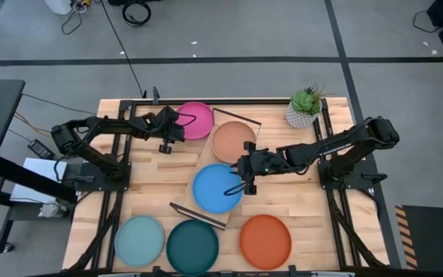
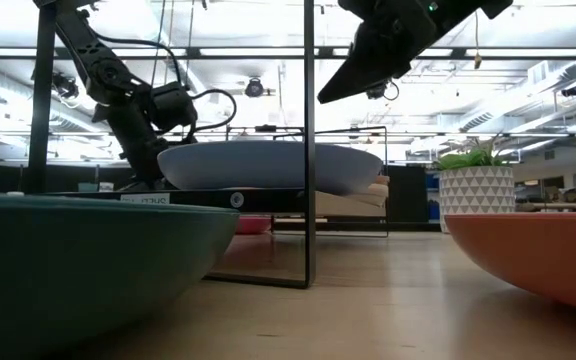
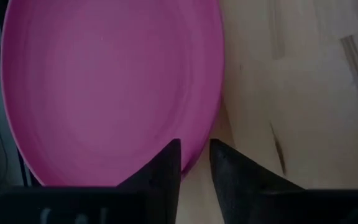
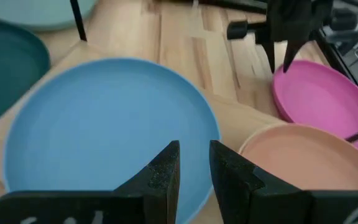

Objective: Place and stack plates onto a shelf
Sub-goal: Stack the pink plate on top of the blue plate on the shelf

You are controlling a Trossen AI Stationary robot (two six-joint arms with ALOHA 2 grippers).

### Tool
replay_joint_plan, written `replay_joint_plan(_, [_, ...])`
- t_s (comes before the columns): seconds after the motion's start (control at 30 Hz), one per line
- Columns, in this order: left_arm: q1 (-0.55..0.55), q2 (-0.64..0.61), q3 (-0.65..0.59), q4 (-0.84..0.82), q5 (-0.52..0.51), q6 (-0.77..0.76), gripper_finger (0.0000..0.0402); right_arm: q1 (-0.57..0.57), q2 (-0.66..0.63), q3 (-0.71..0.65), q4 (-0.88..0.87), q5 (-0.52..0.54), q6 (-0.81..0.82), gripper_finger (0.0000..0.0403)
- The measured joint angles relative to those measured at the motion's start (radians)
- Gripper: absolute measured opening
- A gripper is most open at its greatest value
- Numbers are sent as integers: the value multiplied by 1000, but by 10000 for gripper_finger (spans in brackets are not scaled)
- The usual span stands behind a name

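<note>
Plates: blue [image 1: 218, 188] and peach [image 1: 233, 141] on shelf [image 1: 193, 187] | right end effector [image 1: 244, 185] at blue's rim, fingers nearly together, empty | left end effector [image 1: 169, 138] narrow-gapped, empty, beside magenta [image 1: 194, 120] on bench, likely next pick.

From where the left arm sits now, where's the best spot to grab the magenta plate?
Take the magenta plate by its raised rim on the edge nearest the left gripper. It lies flat on the tabletop, so probably only the thin lip fits between the fingers, which already straddle that edge in the left wrist view.
</note>
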Motion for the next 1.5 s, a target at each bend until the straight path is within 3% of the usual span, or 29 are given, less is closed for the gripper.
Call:
replay_joint_plan(0.23, [-12, 0, 1, -45, -8, -2, 14, 2, 0, 0, 0, 0, 0, 93])
replay_joint_plan(0.4, [-65, -23, 9, -129, -10, -61, 15, 7, 0, 0, -12, 0, 0, 93])
replay_joint_plan(0.57, [-144, -84, 99, -369, -22, -216, 14, 7, 0, 0, -25, 0, -5, 93])
replay_joint_plan(0.73, [-227, -209, 191, -524, -25, -337, 14, 9, -17, 0, -60, 1, -5, 93])
replay_joint_plan(1.0, [-445, -398, 284, -670, -27, -376, 14, 31, -89, 1, -131, 51, 4, 93])
replay_joint_plan(1.17, [-614, -456, 289, -657, -32, -284, 20, 56, -128, 2, -134, 79, 23, 93])
replay_joint_plan(1.5, [-888, -445, 288, -617, -125, -46, 16, 96, -131, 2, -137, 88, 94, 93])
